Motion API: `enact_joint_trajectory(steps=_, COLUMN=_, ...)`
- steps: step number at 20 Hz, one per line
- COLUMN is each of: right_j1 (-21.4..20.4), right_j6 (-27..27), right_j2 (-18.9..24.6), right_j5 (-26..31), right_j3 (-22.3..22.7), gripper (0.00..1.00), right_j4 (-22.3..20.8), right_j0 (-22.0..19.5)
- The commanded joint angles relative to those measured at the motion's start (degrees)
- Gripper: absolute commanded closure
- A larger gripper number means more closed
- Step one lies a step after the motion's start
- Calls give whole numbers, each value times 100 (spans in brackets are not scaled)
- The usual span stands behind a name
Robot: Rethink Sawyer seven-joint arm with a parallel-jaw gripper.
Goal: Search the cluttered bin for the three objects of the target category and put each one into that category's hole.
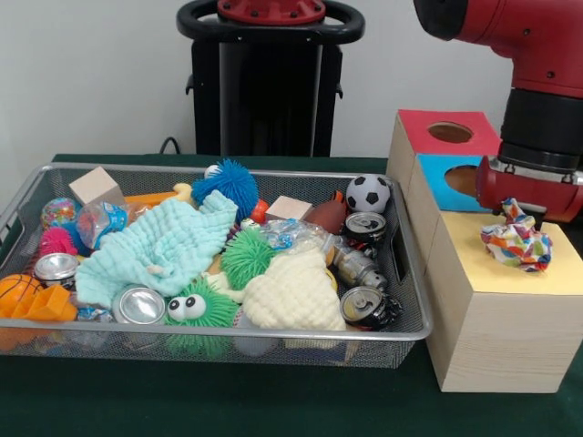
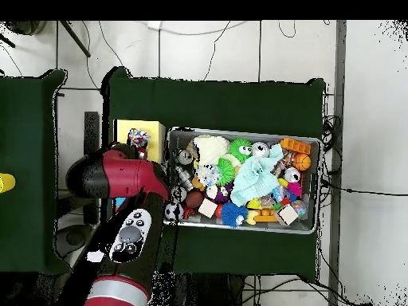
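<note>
My arm (image 1: 537,100) comes down at the right of the front view, over a wooden sorting box (image 1: 496,337) that stands just beside a wire mesh bin (image 1: 405,273) on the green worktop (image 1: 273,401). Directly under my wrist, a crumpled ball of multicoloured paper (image 1: 516,238) hangs from my jaws over the box's yellow top panel (image 1: 565,273). My jaws are hidden behind the red housing above it, so I cannot tell how far apart they stand. I judge this paper ball very light, soft and springy: it will crush under little force, will not break, and could stick to a pad or flutter off line when let go. A gentle pinch across its middle, over the thickest folds, looks like the safest hold. Further back, the box has a round hole in its red panel (image 1: 451,132) and another in its blue panel (image 1: 463,178); I see no hole in the yellow panel from here. The bin is heaped with crushed cans (image 1: 367,306), spiky rubber balls (image 1: 226,182), a pale blue cloth (image 1: 168,244), wooden blocks (image 1: 95,186) and a small football (image 1: 368,193).
</note>
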Motion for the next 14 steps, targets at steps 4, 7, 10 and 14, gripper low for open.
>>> enact_joint_trajectory(steps=4, right_j1=476, right_j6=1515, right_j2=21, right_j5=151, right_j3=106, gripper=100, right_j4=416, right_j0=373)
enact_joint_trajectory(steps=7, right_j1=467, right_j6=1522, right_j2=-154, right_j5=354, right_j3=55, gripper=100, right_j4=496, right_j0=502)
enact_joint_trajectory(steps=10, right_j1=481, right_j6=1483, right_j2=-209, right_j5=372, right_j3=45, gripper=100, right_j4=562, right_j0=538)
enact_joint_trajectory(steps=14, right_j1=460, right_j6=1345, right_j2=-171, right_j5=401, right_j3=44, gripper=100, right_j4=614, right_j0=488)
